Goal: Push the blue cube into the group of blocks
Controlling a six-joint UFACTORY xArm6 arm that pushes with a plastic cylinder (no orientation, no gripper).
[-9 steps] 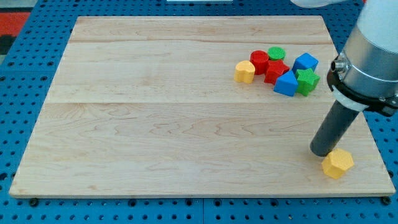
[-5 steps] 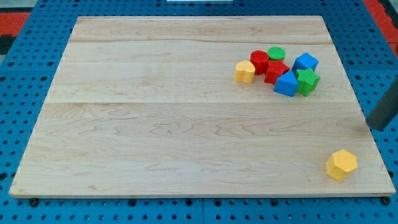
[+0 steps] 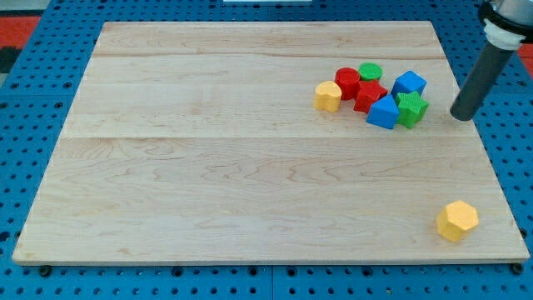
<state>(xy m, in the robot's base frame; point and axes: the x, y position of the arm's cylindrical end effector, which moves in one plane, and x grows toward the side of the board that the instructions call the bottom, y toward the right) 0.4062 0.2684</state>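
Note:
The blue cube (image 3: 409,83) sits at the right end of a group of blocks at the board's upper right. It touches a green star-shaped block (image 3: 412,109) below it. The group also holds a blue triangular block (image 3: 384,112), a red star-shaped block (image 3: 369,96), a red cylinder (image 3: 347,83), a green cylinder (image 3: 371,72) and a yellow block (image 3: 328,96). My tip (image 3: 460,114) stands on the board to the right of the green star block, apart from it and lower right of the blue cube.
A yellow hexagonal block (image 3: 457,220) lies alone near the board's lower right corner. The wooden board (image 3: 208,150) rests on a blue pegboard (image 3: 25,125). The board's right edge is close to my tip.
My tip left the yellow hexagonal block at the lower right and moved up the right side to beside the group. The yellow hexagonal block shifted slightly right. The group has not moved.

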